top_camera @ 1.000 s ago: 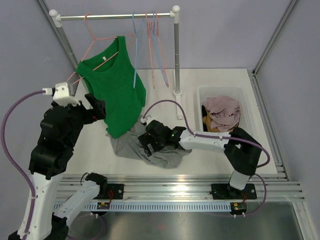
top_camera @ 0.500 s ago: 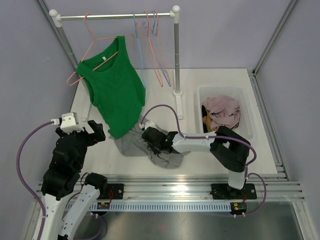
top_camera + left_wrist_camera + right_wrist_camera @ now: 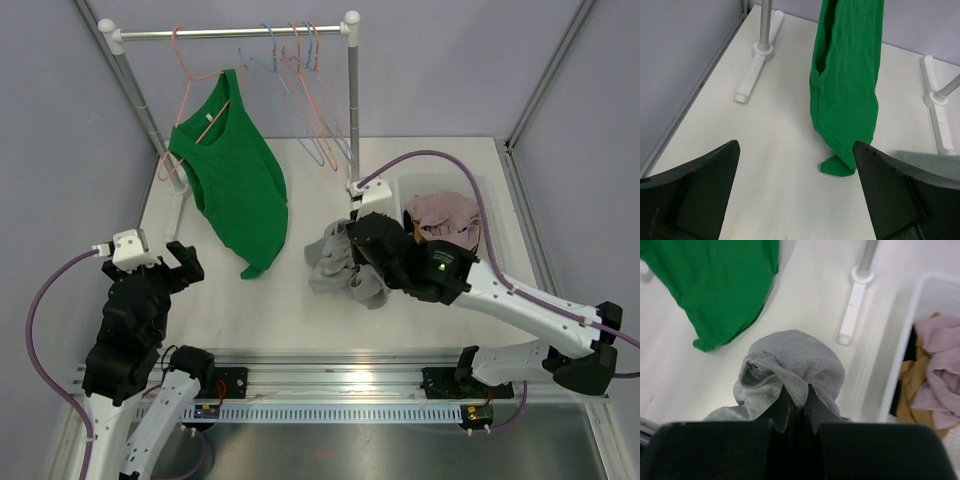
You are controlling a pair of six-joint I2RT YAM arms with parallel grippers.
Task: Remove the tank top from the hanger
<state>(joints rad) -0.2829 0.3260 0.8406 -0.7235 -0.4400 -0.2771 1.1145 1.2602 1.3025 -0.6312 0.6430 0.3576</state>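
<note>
The green tank top (image 3: 235, 190) hangs from a thin pink wire hanger (image 3: 188, 72), which is hooked over the metal rail (image 3: 230, 33) near its left post. The tank top is a soft, finely knitted cloth with broad shoulder straps and a scooped neck. Its long axis runs from the straps at the rail down to the hem, leaning slightly right in the top view. In the left wrist view the tank top (image 3: 847, 85) falls as a narrow folded column. Its lowest hem corner curls over and appears to touch the white table (image 3: 765, 165).

More bare wire hangers (image 3: 305, 90), blue and pink, hang tilted further right along the rail.

The left end effector (image 3: 795, 150) faces the garment from well short of it, its dark wedge-shaped fingers (image 3: 705, 185) spread wide with nothing between them.

The right end effector (image 3: 796, 400) has its fingers pressed together on a grey garment (image 3: 795, 360), a thicker ribbed-edge knit. The cloth bunches into a rounded hump and is raised off the table beside a white plastic basket (image 3: 470, 178). The basket holds crumpled pink clothes (image 3: 445, 215) and something mustard-coloured.
</note>
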